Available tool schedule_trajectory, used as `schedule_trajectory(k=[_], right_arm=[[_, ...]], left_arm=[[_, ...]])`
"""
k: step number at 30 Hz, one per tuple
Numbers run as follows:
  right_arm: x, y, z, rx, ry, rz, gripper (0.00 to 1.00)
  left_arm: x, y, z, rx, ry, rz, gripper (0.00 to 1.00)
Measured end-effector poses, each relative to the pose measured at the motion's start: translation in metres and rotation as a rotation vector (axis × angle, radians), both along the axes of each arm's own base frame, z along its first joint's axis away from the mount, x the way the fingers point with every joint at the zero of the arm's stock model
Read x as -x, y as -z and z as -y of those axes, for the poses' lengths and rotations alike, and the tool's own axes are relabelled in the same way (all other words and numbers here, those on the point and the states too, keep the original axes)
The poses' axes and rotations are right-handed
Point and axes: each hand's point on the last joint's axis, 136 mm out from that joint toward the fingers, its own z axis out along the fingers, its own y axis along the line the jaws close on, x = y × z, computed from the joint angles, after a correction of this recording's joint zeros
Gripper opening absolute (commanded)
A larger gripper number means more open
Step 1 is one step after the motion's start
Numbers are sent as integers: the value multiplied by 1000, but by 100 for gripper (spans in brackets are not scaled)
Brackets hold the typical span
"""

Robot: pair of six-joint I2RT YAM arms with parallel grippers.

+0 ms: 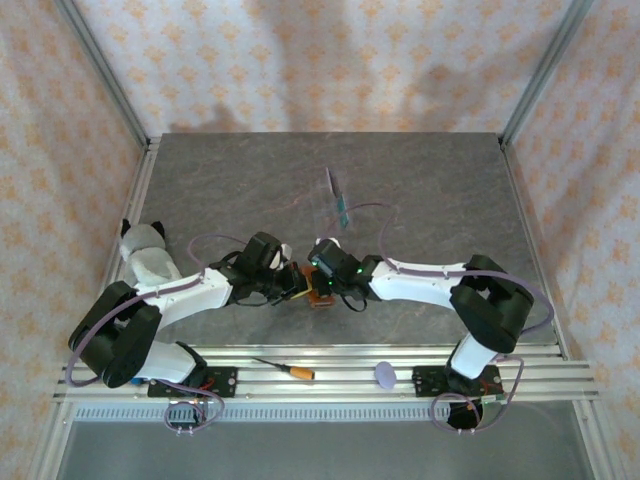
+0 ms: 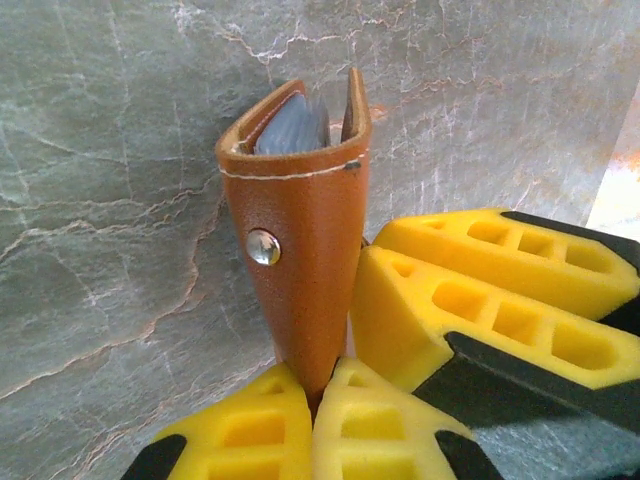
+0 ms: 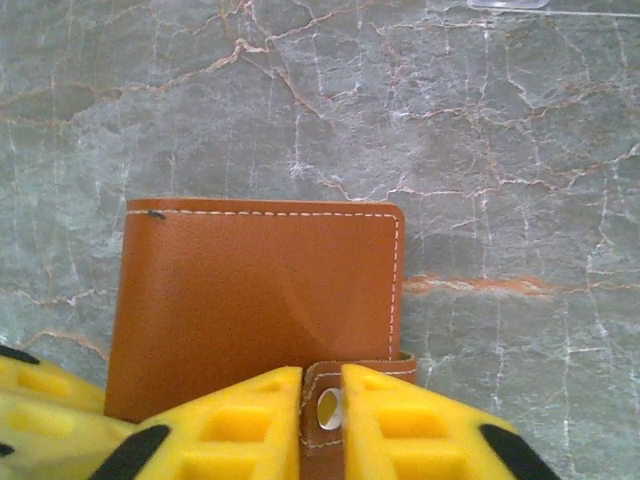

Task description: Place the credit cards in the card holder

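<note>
The brown leather card holder (image 2: 300, 230) stands on edge on the grey marbled table, its greyish inner pockets (image 2: 295, 125) showing at the top. My left gripper (image 2: 318, 375) is shut on its lower folded edge. My right gripper (image 3: 322, 385) pinches the card holder's snap strap (image 3: 322, 440) against the flat face (image 3: 260, 290), and its yellow fingers (image 2: 480, 290) press in from the right. Both grippers meet at the card holder (image 1: 320, 295) in the top view. A thin teal-green credit card (image 1: 342, 212) lies farther back on the table.
A clear plastic tray (image 1: 331, 182) stands on edge just behind the teal card. An orange-handled screwdriver (image 1: 295, 371) and a pale purple disc (image 1: 385, 374) lie on the front rails. A grey and white object (image 1: 145, 255) sits at the left edge.
</note>
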Motion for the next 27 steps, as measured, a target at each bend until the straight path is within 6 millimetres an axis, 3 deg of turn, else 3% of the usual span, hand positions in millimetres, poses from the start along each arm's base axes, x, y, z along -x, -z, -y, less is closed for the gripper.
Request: schedule_trajectory(k=[3, 11, 17, 23, 27], right_arm=[[-3, 1, 7, 25, 37, 10, 0], [-4, 8, 44, 111, 140, 30, 0], [0, -19, 53, 30, 167, 54, 0], [-1, -56, 53, -85, 182, 116, 0], [2, -66, 52, -147, 185, 131, 0]], left_arm=[[0, 0, 0, -1, 1, -2, 0], [0, -1, 0, 1, 4, 3, 0], [0, 5, 7, 23, 38, -4, 42], [-10, 19, 20, 58, 59, -9, 47], [-18, 25, 30, 83, 65, -21, 48]])
